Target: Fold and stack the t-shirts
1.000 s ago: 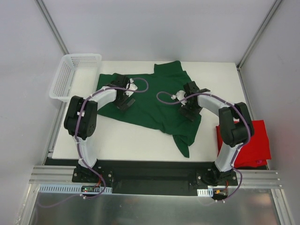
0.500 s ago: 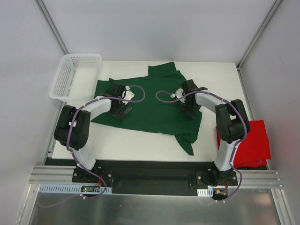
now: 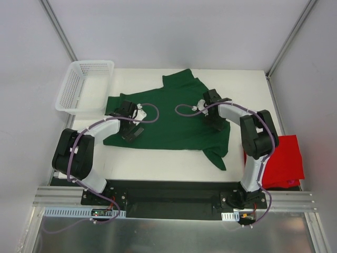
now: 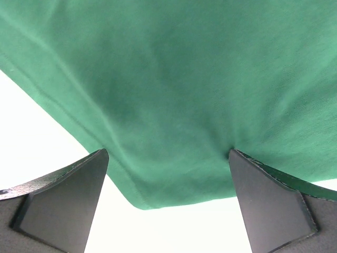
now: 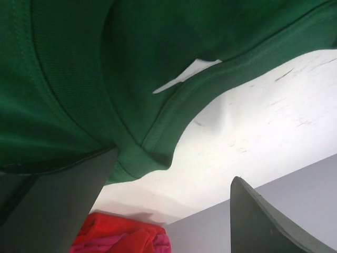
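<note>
Starting nearest us: the red t-shirt (image 3: 281,161) is parked at the near right, on the corner of the white surface (image 3: 158,163), in a squarish lump. We can't tell from here if that counts as folded. The right wrist view catches a bit of it too, near the surface's edge.

Mid-surface is the green t-shirt (image 3: 174,118), spread out mostly flat, with one sleeve (image 3: 216,158) trailing toward the near right. It's not folded, as far as we can see. The left jaws are spread wide and down at its left edge. In the left wrist view the cloth runs between the two fingers (image 4: 58,195) and one tip touches it, but nothing's pinched. The right jaws are wide too, sitting at the shirt's right edge over a doubled-up seam, gripping nothing.

Far left corner: the white mesh basket (image 3: 84,84), just beside the green shirt's far-left corner.

So our read is early days. The green one needs its whole fold, then stacking with the red, and neither is done.

Writing-wise, we found nothing to read: no brand or print on either shirt or the basket, and nothing legible on the green shirt's small white tag.
</note>
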You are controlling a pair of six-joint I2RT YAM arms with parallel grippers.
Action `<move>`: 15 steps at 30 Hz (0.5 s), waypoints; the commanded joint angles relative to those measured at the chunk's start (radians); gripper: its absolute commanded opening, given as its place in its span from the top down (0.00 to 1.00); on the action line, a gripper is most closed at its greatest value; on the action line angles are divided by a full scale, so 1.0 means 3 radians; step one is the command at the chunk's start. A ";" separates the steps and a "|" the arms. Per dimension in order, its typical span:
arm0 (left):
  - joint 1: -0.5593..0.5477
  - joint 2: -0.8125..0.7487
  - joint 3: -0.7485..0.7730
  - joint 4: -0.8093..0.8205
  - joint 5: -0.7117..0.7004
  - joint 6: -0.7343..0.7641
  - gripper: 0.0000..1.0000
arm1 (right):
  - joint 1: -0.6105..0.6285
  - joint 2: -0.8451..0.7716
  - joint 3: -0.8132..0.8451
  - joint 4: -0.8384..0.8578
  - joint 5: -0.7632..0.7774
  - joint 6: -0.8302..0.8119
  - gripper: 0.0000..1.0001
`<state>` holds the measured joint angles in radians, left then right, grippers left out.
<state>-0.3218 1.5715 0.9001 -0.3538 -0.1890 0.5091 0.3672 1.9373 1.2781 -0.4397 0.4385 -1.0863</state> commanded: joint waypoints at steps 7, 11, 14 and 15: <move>-0.0022 -0.0421 0.0328 -0.0099 -0.0392 0.0093 0.01 | -0.0165 -0.0899 0.0514 -0.1611 -0.0724 0.0475 0.04; -0.0022 -0.0412 0.0696 -0.0099 -0.0342 0.0047 0.01 | -0.0165 -0.1313 0.0440 -0.2113 -0.1435 0.0767 0.04; -0.0022 -0.0197 0.1013 -0.0104 -0.0280 0.0006 0.01 | -0.0165 -0.1589 0.0103 -0.2308 -0.2023 0.0747 0.04; -0.0022 -0.0055 0.1160 -0.0104 -0.0260 0.0001 0.01 | -0.0165 -0.1661 -0.0015 -0.2303 -0.2211 0.0702 0.04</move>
<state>-0.3218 1.4925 1.1164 -0.3885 -0.2710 0.5190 0.3130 1.5169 1.3869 -0.9539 0.0532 -0.9131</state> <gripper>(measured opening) 0.993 0.961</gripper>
